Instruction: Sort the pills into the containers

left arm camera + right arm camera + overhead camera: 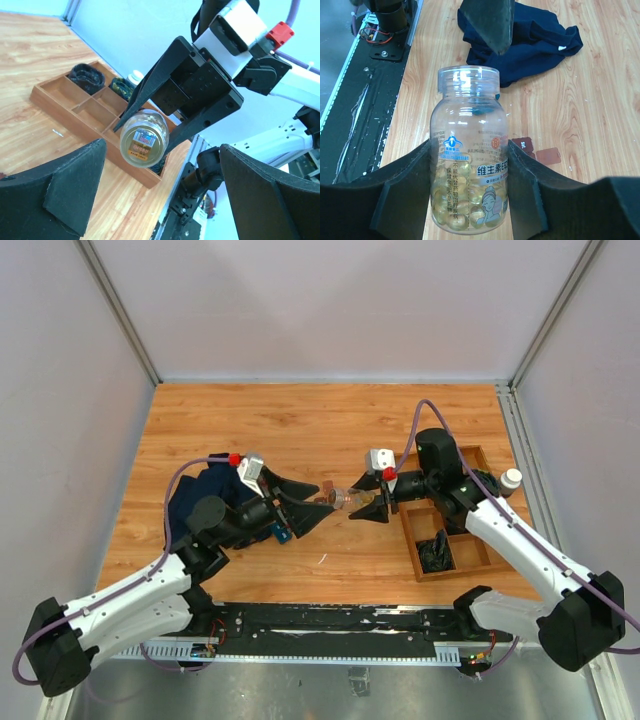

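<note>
My right gripper (pixel 362 501) (pixel 470 155) is shut on a clear bottle (pixel 350 500) (pixel 469 165) partly full of yellow softgel pills, held above the table with a clear cap on its neck. In the left wrist view the bottle (pixel 144 138) shows its capped end. My left gripper (pixel 327 507) (pixel 162 172) is open and empty, its tips near the bottle's mouth end. A small reddish-brown container (pixel 327 489) (pixel 525 145) lies on the table below the bottle, with a flat reddish-brown piece (pixel 551 155) beside it.
A wooden divided tray (pixel 413 543) (pixel 75 108) stands at the right with black items (pixel 436 553) in it. A white-capped bottle (pixel 511 478) stands beside the tray. A dark blue cloth (pixel 198 492) (pixel 535 45) lies at the left. A small pin (pixel 322 558) lies on the table.
</note>
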Motion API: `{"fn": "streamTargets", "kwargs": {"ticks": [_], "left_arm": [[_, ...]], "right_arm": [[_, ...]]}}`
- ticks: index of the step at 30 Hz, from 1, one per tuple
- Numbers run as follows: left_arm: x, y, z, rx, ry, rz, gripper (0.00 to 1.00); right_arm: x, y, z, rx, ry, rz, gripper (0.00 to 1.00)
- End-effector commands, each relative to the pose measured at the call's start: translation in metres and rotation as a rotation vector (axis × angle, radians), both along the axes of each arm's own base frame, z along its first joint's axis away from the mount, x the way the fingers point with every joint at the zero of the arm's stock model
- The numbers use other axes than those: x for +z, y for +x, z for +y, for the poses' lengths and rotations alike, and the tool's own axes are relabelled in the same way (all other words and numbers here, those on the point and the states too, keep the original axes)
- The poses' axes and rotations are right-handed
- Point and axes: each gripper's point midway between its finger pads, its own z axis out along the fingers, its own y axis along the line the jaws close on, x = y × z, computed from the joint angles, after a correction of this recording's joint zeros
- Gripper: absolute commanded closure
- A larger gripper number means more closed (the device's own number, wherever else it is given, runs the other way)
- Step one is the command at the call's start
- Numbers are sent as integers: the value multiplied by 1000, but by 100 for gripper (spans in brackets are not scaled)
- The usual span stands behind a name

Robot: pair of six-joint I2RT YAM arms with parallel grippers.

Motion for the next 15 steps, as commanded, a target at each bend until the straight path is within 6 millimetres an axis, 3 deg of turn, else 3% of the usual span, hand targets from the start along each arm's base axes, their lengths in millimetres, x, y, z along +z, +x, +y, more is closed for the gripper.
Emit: {"fn": "streamTargets", "kwargs": {"ticks": [1, 15], "left_arm": [[10, -6, 10, 25, 18, -153, 1], [-4, -21, 15, -14, 157, -468, 1]], "right_arm": [[17, -2, -1, 41, 38, -24, 99], [15, -5, -3, 65, 45, -7, 98]]}}
